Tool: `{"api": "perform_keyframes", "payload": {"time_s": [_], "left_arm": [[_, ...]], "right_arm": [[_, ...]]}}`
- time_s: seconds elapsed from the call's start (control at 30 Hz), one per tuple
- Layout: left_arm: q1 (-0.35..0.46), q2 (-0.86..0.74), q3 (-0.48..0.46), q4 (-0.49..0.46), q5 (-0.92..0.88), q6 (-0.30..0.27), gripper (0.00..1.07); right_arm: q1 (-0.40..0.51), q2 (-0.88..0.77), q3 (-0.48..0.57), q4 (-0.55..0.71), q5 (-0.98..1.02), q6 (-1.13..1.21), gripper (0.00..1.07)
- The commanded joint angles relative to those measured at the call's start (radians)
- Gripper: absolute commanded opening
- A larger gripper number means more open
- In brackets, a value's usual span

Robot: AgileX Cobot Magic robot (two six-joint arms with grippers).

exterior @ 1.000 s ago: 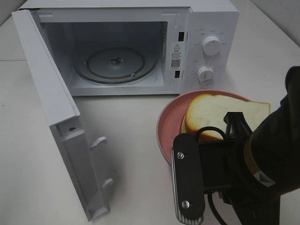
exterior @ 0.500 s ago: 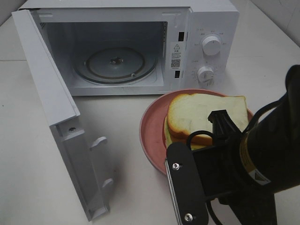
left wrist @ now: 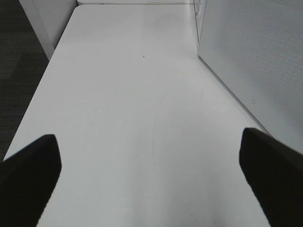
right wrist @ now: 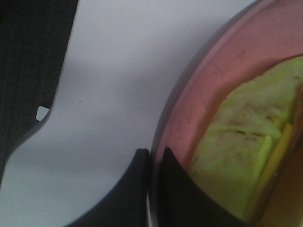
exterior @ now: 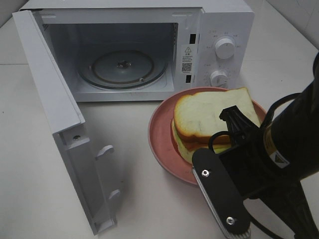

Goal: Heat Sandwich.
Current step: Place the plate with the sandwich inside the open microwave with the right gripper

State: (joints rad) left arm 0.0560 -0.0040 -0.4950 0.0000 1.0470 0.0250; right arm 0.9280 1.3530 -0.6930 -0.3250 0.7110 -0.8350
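The sandwich point(exterior: 207, 117), white bread with a tan crust over a yellow-green layer, lies on a round pink plate point(exterior: 159, 137) in front of the microwave's control panel. My right gripper point(right wrist: 154, 153) is shut on the plate's near rim, one finger on each side of the edge. In the right wrist view the plate point(right wrist: 222, 71) and the sandwich's green filling point(right wrist: 236, 151) fill the frame beside it. In the high view the right arm covers the plate's near right part. My left gripper point(left wrist: 147, 135) is open over bare white table, holding nothing.
The white microwave point(exterior: 227, 30) stands at the back with its door point(exterior: 55, 114) swung wide to the left. Its glass turntable point(exterior: 122, 67) is bare. Two dials point(exterior: 224, 48) sit on the right panel. In the left wrist view, the door's outer face point(left wrist: 255, 56) is close by.
The plate with the sandwich has moved left and a little toward the microwave, carried by my right gripper, whose arm has turned. The left gripper has not moved.
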Motion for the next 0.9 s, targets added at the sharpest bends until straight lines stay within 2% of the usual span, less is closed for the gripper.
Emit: {"api": "perform_keyframes", "payload": {"time_s": [0.03,0.13,0.43,0.9], "left_arm": [[0.002,-0.029,0.002,-0.007,-0.011,0.0,0.98],[0.002,-0.029,0.002,-0.007,-0.011,0.0,0.98],[0.002,-0.029,0.002,-0.007,-0.011,0.0,0.98],[0.002,-0.029,0.002,-0.007,-0.011,0.0,0.98]], "right_arm": [[-0.058,-0.007,0.003,0.103,-0.051,-0.219,0.0],[-0.123,-0.007,0.003,0.219,-0.095,-0.411,0.0],[-0.195,-0.007,0.003,0.263,-0.103,-0.6,0.0],[-0.204,0.012,-0.01,0.307,-0.096,-0.638,0.0]]}}
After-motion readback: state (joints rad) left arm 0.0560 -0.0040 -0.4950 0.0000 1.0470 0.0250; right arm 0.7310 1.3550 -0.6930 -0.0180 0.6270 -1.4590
